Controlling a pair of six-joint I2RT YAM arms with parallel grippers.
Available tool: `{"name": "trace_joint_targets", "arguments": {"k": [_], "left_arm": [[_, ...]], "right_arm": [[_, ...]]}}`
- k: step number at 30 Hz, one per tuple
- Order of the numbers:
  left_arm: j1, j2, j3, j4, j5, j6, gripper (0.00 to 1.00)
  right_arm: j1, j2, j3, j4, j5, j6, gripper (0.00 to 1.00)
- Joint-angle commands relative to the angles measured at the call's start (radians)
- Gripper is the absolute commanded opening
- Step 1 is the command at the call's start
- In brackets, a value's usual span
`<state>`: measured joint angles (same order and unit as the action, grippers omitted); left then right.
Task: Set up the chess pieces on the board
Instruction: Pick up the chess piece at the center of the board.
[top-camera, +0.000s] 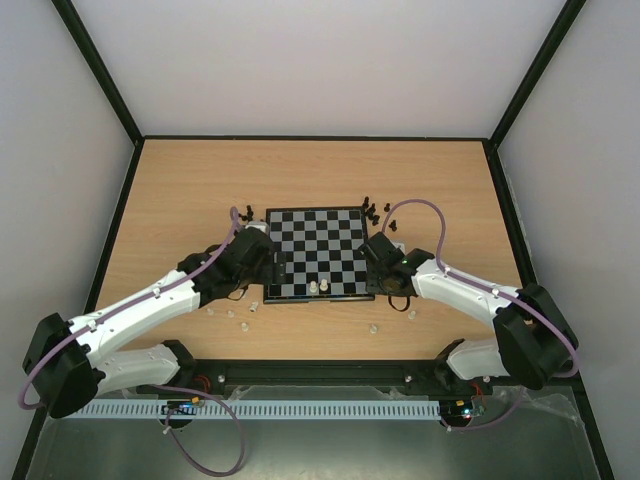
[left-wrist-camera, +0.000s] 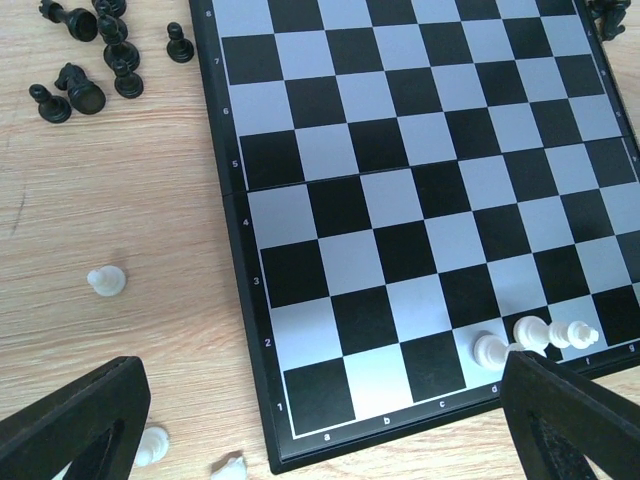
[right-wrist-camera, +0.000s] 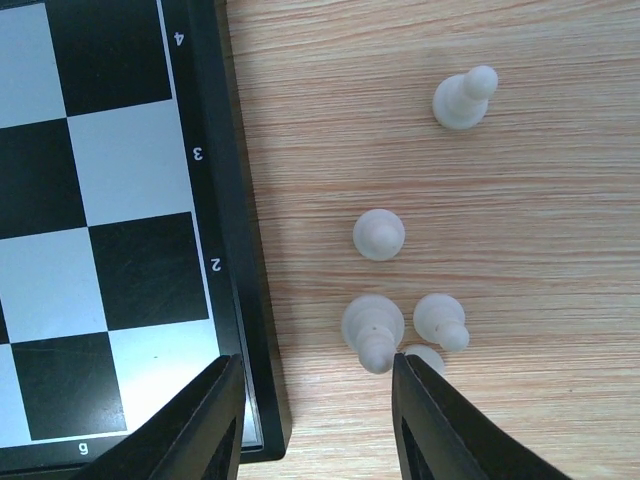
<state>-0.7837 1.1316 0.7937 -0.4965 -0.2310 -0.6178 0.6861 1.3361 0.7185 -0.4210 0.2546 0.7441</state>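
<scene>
We stretch both arms forward and inward, elbows bent. Our left gripper (left-wrist-camera: 320, 400) and right gripper (right-wrist-camera: 318, 390) angle downward, each with fingers spread apart and empty.

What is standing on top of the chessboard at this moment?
Two white pieces stand on the board, in its nearest row. In the left wrist view, the left fingers cover the corner beside them, hiding anything there.

Wooden table (top-camera: 180, 180), white walls (top-camera: 300, 60)
</scene>
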Motion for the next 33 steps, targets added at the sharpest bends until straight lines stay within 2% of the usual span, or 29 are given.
{"name": "trace_joint_targets", "arguments": {"k": [1, 14, 33], "left_arm": [[0.008, 0.001, -0.009, 0.010, 0.006, 0.010, 0.99], [0.008, 0.008, -0.010, 0.013, 0.002, 0.009, 0.99], [0.009, 0.062, 0.018, 0.025, 0.004, 0.011, 0.99]], "right_arm": [[-0.006, 0.012, -0.015, -0.028, 0.022, 0.014, 0.40], [-0.034, 0.044, -0.014, -0.021, 0.060, -0.008, 0.36], [-0.045, 0.048, -0.006, -0.014, 0.049, -0.042, 0.06]]}}
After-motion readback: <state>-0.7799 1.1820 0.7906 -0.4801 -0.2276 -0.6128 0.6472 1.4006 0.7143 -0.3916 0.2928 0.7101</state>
